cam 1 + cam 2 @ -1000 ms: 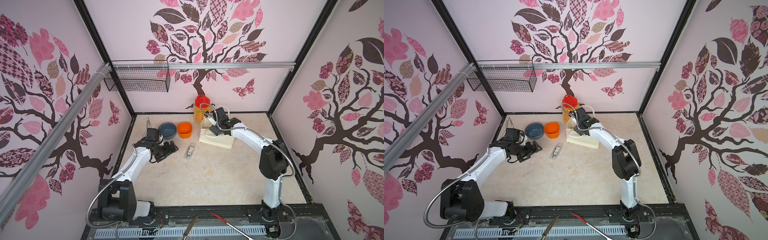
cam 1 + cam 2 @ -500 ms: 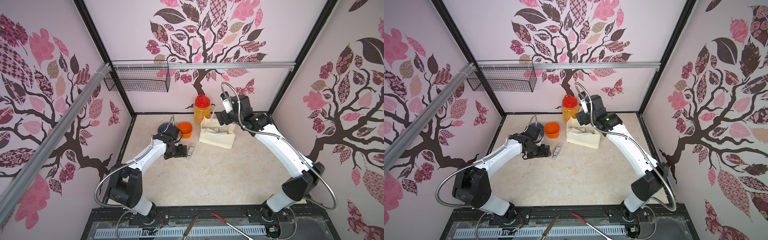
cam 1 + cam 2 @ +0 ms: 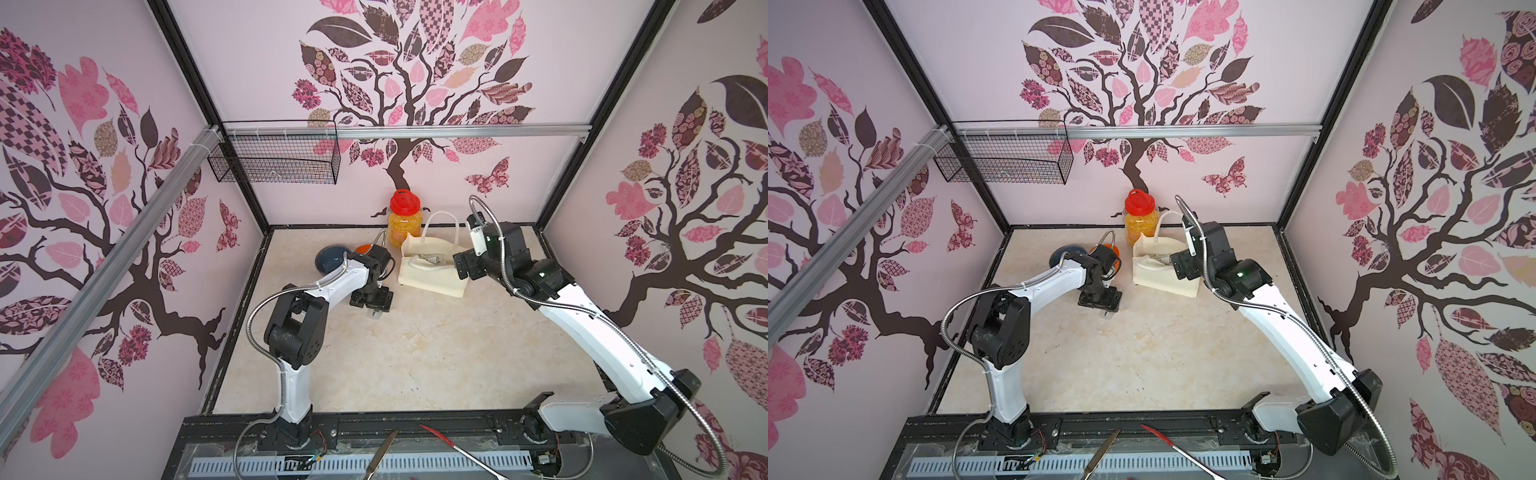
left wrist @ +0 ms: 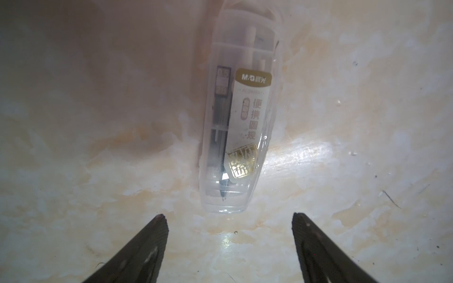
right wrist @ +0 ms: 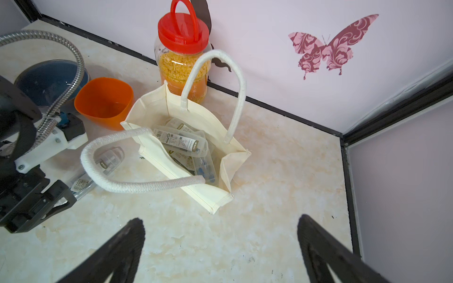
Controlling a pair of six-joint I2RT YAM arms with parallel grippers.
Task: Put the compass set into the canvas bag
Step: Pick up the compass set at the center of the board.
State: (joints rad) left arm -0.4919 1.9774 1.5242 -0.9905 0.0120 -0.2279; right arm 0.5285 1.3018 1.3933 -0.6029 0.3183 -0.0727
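The compass set (image 4: 235, 127), a clear plastic case with a gold-and-white label, lies flat on the marble table. My left gripper (image 4: 226, 216) hangs just above its near end, open, with the case ahead of the fingertips and untouched. In both top views only a tip of the case (image 3: 376, 314) (image 3: 1108, 316) peeks out under that gripper (image 3: 372, 301). The cream canvas bag (image 5: 157, 107) (image 3: 432, 278) stands open to the right, with similar clear cases (image 5: 181, 144) inside. My right gripper (image 5: 220, 219) (image 3: 463, 268) is open and empty beside the bag's right end.
An orange square cup (image 5: 104, 103) and a blue bowl (image 5: 49, 80) stand left of the bag. Behind it by the back wall is a jar with a red lid (image 5: 182, 49). A wire basket (image 3: 274, 158) hangs on the back left rail.
My left arm has swung right from beside the bowl to stand over the compass set, jaws narrowing a little. My right gripper has risen from the bag, opened wide and moved to its right side.
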